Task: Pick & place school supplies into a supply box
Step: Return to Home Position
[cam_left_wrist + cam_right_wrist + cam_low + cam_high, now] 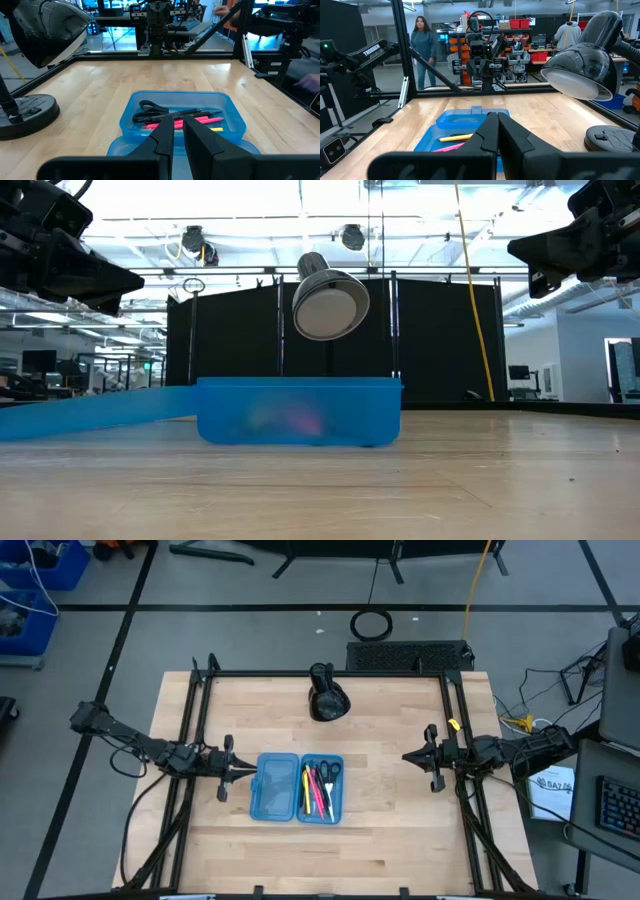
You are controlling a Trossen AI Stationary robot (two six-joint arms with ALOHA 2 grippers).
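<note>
The supply box (298, 788) lies open mid-table, its two blue halves flat on the wood. The right half holds the school supplies: pink, yellow and dark pens (316, 792) and black-handled scissors (331, 770); the left half (276, 787) shows nothing inside. My left gripper (245, 773) hovers level just left of the box, well above it (140, 280), a narrow gap between its fingers (179, 131) and nothing in it. My right gripper (408, 756) hovers right of the box, fingers shut (497, 120), pointing at it. The pens (200, 120) and scissors (150, 107) show past my left fingers.
A black desk lamp (327, 698) stands on its round base at the far middle of the table, its head over the wood (330, 305). Black frame rails (195, 740) run along the table's left, right and far sides. A person (422, 47) stands in the room beyond.
</note>
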